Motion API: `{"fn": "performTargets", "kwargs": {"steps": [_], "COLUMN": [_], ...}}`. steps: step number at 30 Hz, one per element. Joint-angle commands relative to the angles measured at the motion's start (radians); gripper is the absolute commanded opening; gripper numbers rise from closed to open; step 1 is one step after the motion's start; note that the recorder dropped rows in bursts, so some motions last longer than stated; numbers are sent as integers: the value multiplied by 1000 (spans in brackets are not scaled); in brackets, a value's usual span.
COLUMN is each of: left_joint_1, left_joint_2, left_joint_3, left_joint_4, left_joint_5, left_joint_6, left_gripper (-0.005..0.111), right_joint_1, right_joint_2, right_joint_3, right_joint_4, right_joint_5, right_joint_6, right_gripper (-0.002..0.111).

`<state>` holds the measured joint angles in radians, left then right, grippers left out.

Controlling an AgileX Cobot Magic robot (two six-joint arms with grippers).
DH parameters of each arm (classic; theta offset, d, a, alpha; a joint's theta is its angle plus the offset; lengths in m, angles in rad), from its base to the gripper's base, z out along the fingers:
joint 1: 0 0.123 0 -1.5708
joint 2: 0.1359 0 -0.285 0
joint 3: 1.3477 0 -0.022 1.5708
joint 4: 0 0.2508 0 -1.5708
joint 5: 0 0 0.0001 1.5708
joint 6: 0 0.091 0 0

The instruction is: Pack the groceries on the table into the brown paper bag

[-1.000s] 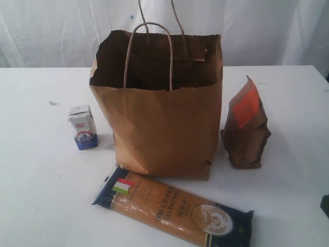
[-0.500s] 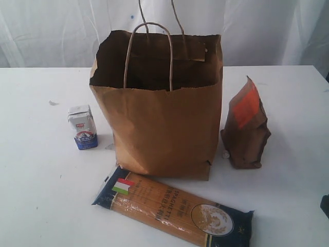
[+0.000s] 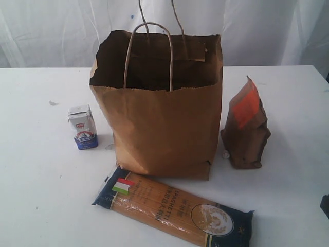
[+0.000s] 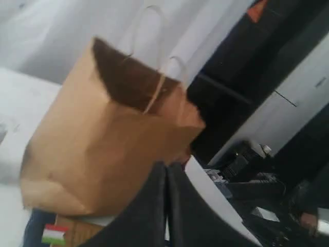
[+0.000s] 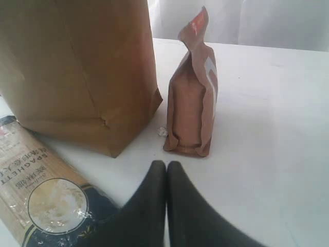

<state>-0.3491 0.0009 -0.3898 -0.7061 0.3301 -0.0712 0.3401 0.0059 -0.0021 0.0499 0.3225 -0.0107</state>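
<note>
- Pressing flat against each other, the two dark fingers of the right gripper (image 5: 165, 163) leave no gap and hold nothing.
- Just beyond those fingertips, clear of them, the brown-orange pouch (image 5: 193, 108) stands upright on the white table (image 5: 267, 128), its crimped top showing an orange patch.
- A tiny foil-wrapped ball (image 5: 162, 131) lies on the tabletop between the pouch's base and the bottom corner of the brown paper bag (image 5: 77, 67).
- Beside the right fingers, the long spaghetti pack (image 5: 41, 195) lies flat, its round emblem facing up.
- The left gripper (image 4: 165, 164) is likewise closed tight and empty, its fingers meeting in a thin line; this wrist view is blurred.
- Ahead of the left fingers the bag rises with its mouth open, and a corner of the spaghetti pack with a flag label shows by the bag's base.
- In the exterior view the bag stands upright at the middle of the table, and both twisted paper handles (image 3: 149, 51) stand up. Its inside is too dark to tell what it holds.
- The small milk carton (image 3: 82, 127) stands upright to the left of the bag, near it but apart.
- The pouch stands to the right of the bag, also near and apart.
- The spaghetti pack lies slantwise in front of the bag. Whether its flag end touches the bag's base cannot be told.
- A small mark (image 3: 53, 103) shows on the tabletop, left of the bag and beyond the carton.
</note>
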Motion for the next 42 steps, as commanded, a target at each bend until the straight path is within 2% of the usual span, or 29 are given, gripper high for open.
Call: {"fn": "performTargets", "kwargs": {"steps": [1,6,8,10,14,16,19,22,23,24,33,42], "left_joint_1": [-1,-1,-1,-1,-1,-1,-1,-1,-1,-1,-1,-1], "left_joint_2": [74,268,341,416,549,621,747,856,892,927,1152,1359], "left_joint_3": [-234,-474,-539,-586,-628,-628,-628,-628,-628,-628,-630,-765], "left_joint_4": [101,340,416,477,552,556,556,556,558,558,568,638], "left_joint_5": [241,553,629,677,687,695,675,578,540,505,303,298], "left_joint_6": [15,-10,-5,9,27,53,56,47,29,7,-133,-196], "left_gripper": [0,0,0,0,0,5,29,72,81,85,82,84], "right_joint_1": [-5,-5,-5,-5,-5,-5,-5,-5,-5,-5,-5,-5], "right_joint_2": [-6,-6,-6,-6,-6,-6,-6,-6,-6,-6,-6,-6], "right_joint_3": [2,2,2,2,2,2,2,2,2,2,2,2], "right_joint_4": [4,2,2,4,4,4,4,4,4,4,4,2], "right_joint_5": [-8,-8,-8,-8,-8,-8,-8,-8,-8,-8,-8,-8], "right_joint_6": [-14,-14,-14,-14,-14,-14,-14,-14,-14,-14,-14,-14], "right_gripper": [0,0,0,0,0,0,0,0,0,0,0,0]}}
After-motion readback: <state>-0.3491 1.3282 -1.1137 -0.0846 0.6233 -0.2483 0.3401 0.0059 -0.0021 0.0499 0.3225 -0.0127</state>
